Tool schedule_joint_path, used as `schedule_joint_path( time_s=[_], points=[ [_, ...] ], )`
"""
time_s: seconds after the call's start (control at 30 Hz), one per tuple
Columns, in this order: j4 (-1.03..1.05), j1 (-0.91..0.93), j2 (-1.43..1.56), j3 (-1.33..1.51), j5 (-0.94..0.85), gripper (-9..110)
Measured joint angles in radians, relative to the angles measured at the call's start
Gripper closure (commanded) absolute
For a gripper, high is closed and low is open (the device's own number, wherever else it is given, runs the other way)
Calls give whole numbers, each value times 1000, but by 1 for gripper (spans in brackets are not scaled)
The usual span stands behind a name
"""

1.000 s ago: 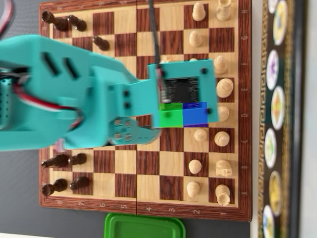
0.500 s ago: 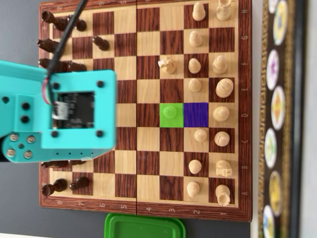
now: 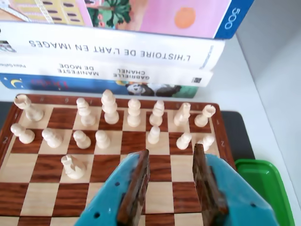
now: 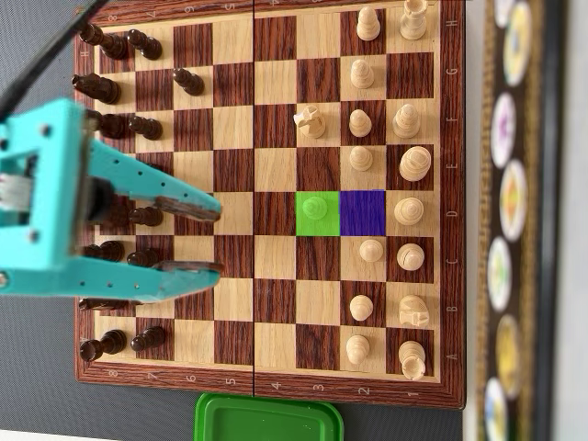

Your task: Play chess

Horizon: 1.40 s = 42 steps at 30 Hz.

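The overhead view shows the wooden chessboard with dark pieces along its left side and white pieces along its right. A white pawn stands on a green-marked square, and the blue-marked square beside it is bare. A white knight stands forward of its row. My teal gripper hovers over the left half, open, with nothing between its brown-padded fingers. In the wrist view the gripper frames bare squares, with the white pieces and knight beyond.
A green plastic container lies just off the board's lower edge in the overhead view and at the right in the wrist view. A stack of books lies behind the white side; it runs along the right in the overhead view.
The arm has drawn back leftward from the green-marked square to the dark side of the board. The white pawn stays standing on the green square.
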Motion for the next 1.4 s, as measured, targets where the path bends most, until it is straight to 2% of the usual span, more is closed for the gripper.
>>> schedule_joint_path(
  time_s=[0.57, 0.77, 0.97, 1.4],
  points=[
    [-761, -2, 365, 420, 18, 87],
    [-917, -9, 477, 538, 101, 87],
    [-1069, -18, 600, 615, 107, 87],
    [-1466, -84, 611, 629, 110, 87]
  ],
)
